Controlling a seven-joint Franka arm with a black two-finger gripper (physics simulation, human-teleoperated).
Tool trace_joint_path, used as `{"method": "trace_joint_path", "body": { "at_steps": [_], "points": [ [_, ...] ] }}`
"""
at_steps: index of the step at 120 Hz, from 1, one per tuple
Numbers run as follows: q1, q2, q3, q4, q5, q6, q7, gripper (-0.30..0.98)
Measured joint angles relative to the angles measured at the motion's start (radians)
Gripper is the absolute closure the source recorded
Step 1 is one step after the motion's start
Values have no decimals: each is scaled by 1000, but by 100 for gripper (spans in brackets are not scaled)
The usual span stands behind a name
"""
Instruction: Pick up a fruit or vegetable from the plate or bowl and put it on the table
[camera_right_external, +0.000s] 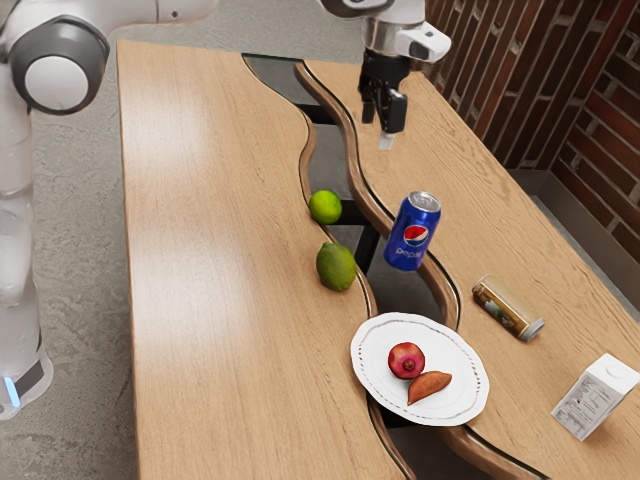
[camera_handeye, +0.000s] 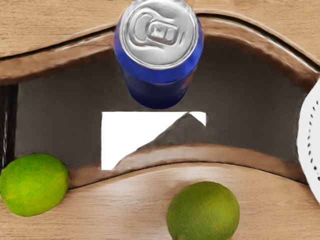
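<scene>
Gripper: the black gripper (camera_right_external: 384, 119) was up in the air over the table (camera_right_external: 205, 260), fingers standing apart, so basically released. A small white bit (camera_right_external: 386, 142) showed right by its lower end, couldn't tell what that was.
Red one: the round red fruit or vegetable (camera_right_external: 406, 360) was sitting on the plate (camera_right_external: 462, 377), well apart from the gripper.
Orange-brown one: a pointy piece, looked like a sweet potato (camera_right_external: 430, 387), was on the same plate, right up beside the red one.
Plate: white, dotted near the rim, lying across the dark wavy channel (camera_right_external: 400, 291) that ran along the table. A bit of its edge made it into the wrist view too.
Limes: the brighter lime (camera_right_external: 325, 207) was at the channel's edge, farther from the plate. The darker green fruit (camera_right_external: 336, 267), pretty lime-like, was between that one and the plate, near the same edge.
Pepsi: the blue can (camera_right_external: 412, 232) stood upright by the channel, across from the two green fruits. The wrist view looked down on its silver top.
Other can: the gold and brown can (camera_right_external: 508, 308) was on its side, on the wood toward the exterior view's right.
Carton: a white carton (camera_right_external: 595, 397) was out past that can, near the exterior view's right edge.
</scene>
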Motion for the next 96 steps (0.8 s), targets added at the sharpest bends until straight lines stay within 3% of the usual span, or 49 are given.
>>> {"method": "trace_joint_path", "body": {
  "at_steps": [31, 39, 57, 82, 96],
  "points": [
    [106, 8, 7, 39, -40, -6, 60, 0],
    [36, 28, -1, 47, -40, -6, 72, 0],
    [-263, 66, -6, 49, -39, -5, 93, 0],
    [-327, 66, -5, 48, -27, -5, 115, 0],
    [-371, 26, 0, -66, 0, 46, 126, 0]
  ]
}}
